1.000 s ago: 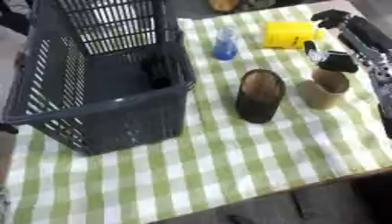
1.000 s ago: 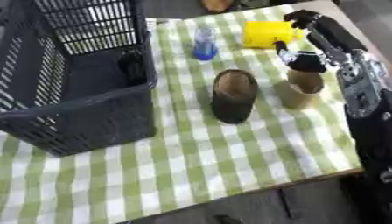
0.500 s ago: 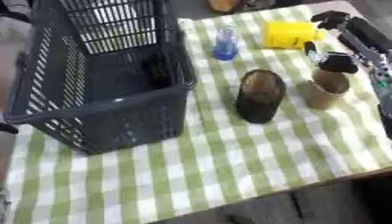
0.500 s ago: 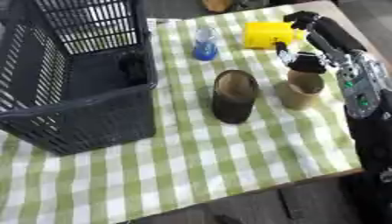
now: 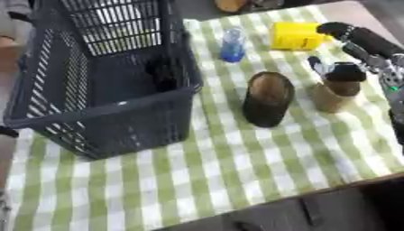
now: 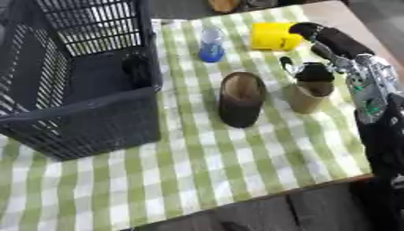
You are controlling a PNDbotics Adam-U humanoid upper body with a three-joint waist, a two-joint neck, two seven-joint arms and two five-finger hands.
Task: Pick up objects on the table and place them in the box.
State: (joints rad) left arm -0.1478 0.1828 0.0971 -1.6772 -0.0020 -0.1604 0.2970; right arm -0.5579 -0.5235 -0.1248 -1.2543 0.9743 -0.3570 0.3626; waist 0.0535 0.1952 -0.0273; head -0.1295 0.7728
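Note:
A tan cup (image 5: 330,97) stands upright on the green checked cloth at the right. My right hand (image 5: 345,72) reaches in from the upper right and hovers open above the cup's mouth, its dark fingers not yet around the rim, with the thumb by the cup's left side. A dark brown cylinder (image 6: 240,99) stands upright just left of the cup. Further back are a small blue bottle (image 6: 210,45) and a yellow object (image 6: 273,36). The dark plastic basket (image 5: 47,113) fills the left side, with a dark item (image 5: 162,74) inside against its right wall. My left hand is out of sight.
The checked cloth (image 5: 236,171) in front of the basket and objects is bare down to the table's front edge. A brown rounded thing (image 5: 230,4) lies at the far edge behind the cloth.

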